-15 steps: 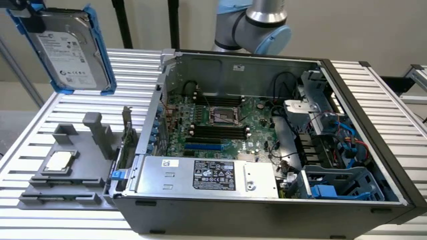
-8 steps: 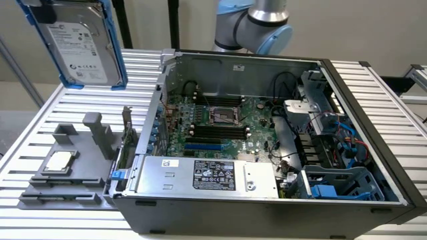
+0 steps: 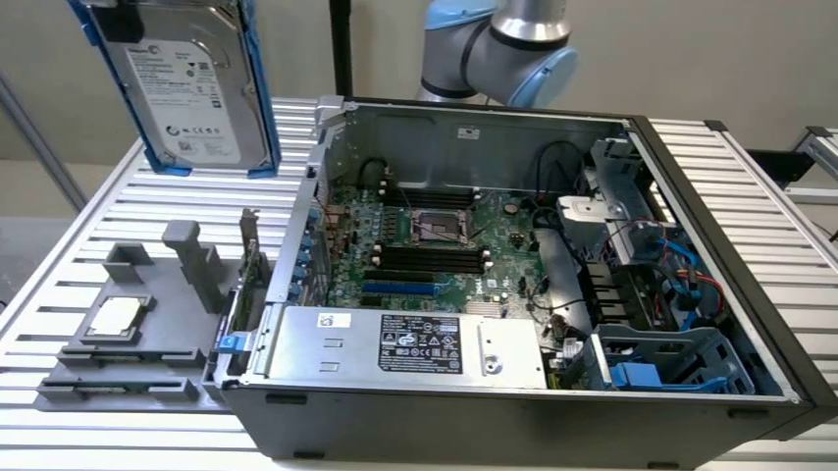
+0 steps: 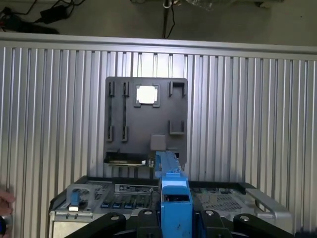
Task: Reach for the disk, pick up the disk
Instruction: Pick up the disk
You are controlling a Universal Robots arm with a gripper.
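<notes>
This is looking like a robotics lab or electronics workbench, where an opened desktop computer case (image 3: 524, 275) is lying on a ribbed aluminium table (image 3: 131, 211), exposing its motherboard (image 3: 433, 245). At about nine o'clock from the case, a grey slotted fixture (image 3: 131, 334) is sitting on the slats, while the jointed arm (image 3: 504, 49) is rising at twelve o'clock before a plain wall.

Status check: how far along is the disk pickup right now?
Reach and grasp look done: the hand is closed on the disk, gripping its blue rail. In hand: the disk hangs upright, clear of the slatted table, beside the open computer case. Nothing of the pickup looks left.
</notes>
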